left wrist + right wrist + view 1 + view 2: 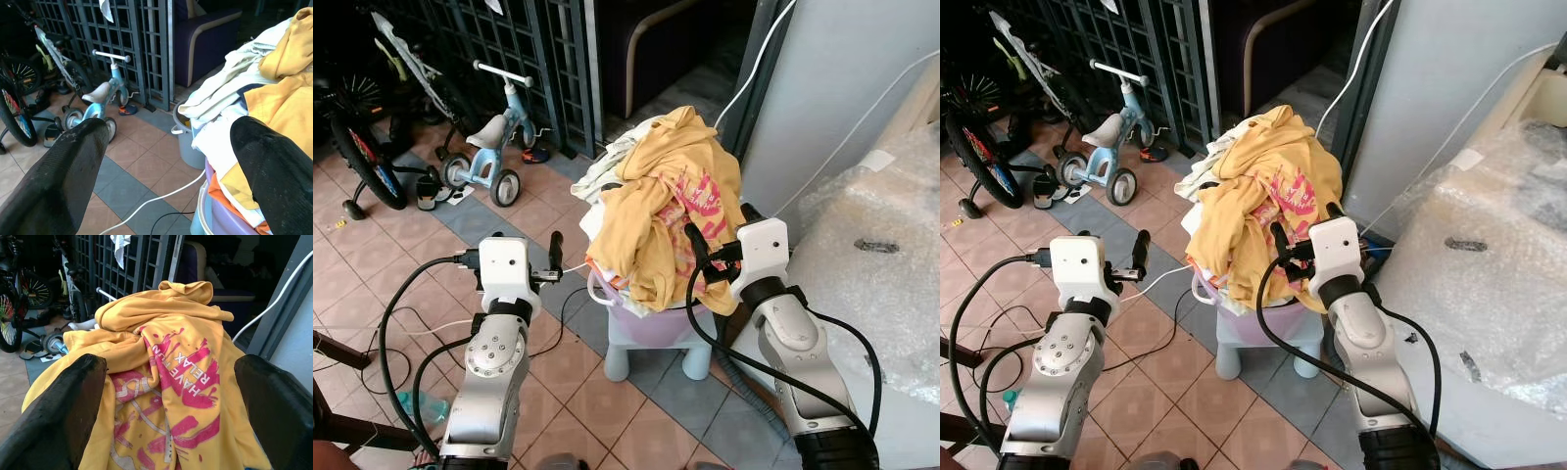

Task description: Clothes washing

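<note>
A heap of clothes fills a purple basin [651, 325] that stands on a pale blue stool [646, 357]. On top lies a yellow shirt [675, 186] with pink print [188, 374], and white garments [605, 174] spill out on the pile's left side. My left gripper [554, 262] is open, at the height of the heaped clothes just left of the pile and apart from it; its wrist view looks past the pile's edge [244, 98]. My right gripper [717, 227] is open against the pile's right side, with the yellow shirt straight ahead between its fingers [63, 411].
A small blue tricycle [494, 147] and a bicycle [362, 147] stand at the back left before a dark metal grille [509, 39]. A grey bucket [188, 144] sits behind the stool. A bubble-wrapped bulk [871, 255] crowds the right. Cables [401, 323] trail over the tiled floor.
</note>
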`<state>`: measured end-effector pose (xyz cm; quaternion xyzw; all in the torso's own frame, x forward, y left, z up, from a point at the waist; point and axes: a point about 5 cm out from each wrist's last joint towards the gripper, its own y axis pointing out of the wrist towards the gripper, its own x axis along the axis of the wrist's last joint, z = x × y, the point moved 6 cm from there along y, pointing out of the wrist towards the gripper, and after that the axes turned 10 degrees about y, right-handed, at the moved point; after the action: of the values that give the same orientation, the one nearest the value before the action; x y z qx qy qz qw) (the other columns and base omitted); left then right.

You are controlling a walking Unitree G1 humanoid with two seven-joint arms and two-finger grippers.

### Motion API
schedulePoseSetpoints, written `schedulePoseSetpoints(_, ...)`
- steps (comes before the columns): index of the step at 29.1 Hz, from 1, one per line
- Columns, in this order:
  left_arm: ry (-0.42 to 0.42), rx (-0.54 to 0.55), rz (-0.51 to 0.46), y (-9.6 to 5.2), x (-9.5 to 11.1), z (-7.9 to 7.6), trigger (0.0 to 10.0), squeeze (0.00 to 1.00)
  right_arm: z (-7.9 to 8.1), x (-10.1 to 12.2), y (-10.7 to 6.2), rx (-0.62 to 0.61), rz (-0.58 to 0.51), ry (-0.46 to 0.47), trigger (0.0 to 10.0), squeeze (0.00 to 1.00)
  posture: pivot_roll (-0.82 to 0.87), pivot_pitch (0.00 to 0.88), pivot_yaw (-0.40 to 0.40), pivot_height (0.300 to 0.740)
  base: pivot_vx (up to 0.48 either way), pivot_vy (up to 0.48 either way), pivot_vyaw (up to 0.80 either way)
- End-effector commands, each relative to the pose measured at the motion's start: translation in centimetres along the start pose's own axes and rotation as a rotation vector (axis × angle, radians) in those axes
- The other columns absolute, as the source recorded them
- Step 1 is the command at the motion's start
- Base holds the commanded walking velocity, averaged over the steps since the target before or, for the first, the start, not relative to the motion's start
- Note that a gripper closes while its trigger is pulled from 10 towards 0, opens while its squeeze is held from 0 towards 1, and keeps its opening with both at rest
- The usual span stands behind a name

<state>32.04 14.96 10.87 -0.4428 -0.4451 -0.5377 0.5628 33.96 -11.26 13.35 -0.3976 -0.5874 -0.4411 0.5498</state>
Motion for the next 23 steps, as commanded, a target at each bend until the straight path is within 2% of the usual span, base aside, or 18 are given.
schedulePoseSetpoints(1, 0.0, -0.003, -0.004, 0.0, 0.3, -0.3, 10.0, 0.0, 0.5, -0.5, -0.1, 0.032, 0.015, -0.002, 10.0, 0.0, 0.05, 0.072, 0.033, 0.74, 0.412, 0.244, 0.0)
schedulePoseSetpoints(7, 0.013, -0.011, -0.009, 0.1, 0.4, -0.4, 10.0, 0.0, 1.9, -0.4, 0.4, 0.087, 0.01, 0.0, 10.0, 0.0, 0.06, 0.073, 0.032, 0.74, 0.39, 0.279, 0.0)
schedulePoseSetpoints(10, 0.017, 0.003, -0.001, 0.0, 0.4, -0.3, 10.0, 0.0, 2.1, -0.5, 0.7, 0.094, 0.014, -0.002, 10.0, 0.0, 0.06, 0.074, 0.03, 0.74, 0.0, 0.0, 0.0)
schedulePoseSetpoints(12, 0.021, 0.017, 0.01, -0.1, 0.2, 0.0, 10.0, 0.0, 2.5, -1.0, 1.0, 0.115, 0.038, 0.008, 10.0, 0.0, 0.07, 0.076, 0.029, 0.74, 0.0, 0.0, 0.0)
schedulePoseSetpoints(14, 0.022, 0.021, 0.018, -0.1, 0.1, 0.1, 10.0, 0.0, 3.7, -2.1, 0.9, 0.178, 0.088, 0.028, 10.0, 0.0, 0.07, 0.078, 0.029, 0.74, 0.0, 0.0, 0.0)
schedulePoseSetpoints(15, 0.022, 0.021, 0.018, -0.1, 0.1, 0.1, 10.0, 0.0, 3.7, -2.1, 0.9, 0.178, 0.088, 0.028, 10.0, 0.0, 0.07, 0.078, 0.029, 0.74, 0.0, 0.0, 0.0)
schedulePoseSetpoints(17, 0.032, 0.024, 0.027, -0.2, -0.1, 0.2, 10.0, 0.0, 4.8, -3.8, 0.7, 0.237, 0.166, 0.012, 10.0, 0.0, 0.08, 0.079, 0.029, 0.74, 0.0, 0.0, 0.0)
schedulePoseSetpoints(23, 0.04, 0.008, 0.049, -0.7, -0.4, 0.2, 10.0, 0.0, 4.0, -5.3, 1.9, 0.149, 0.218, -0.036, 10.0, 0.0, 0.12, 0.082, 0.024, 0.74, 0.0, 0.0, 0.0)
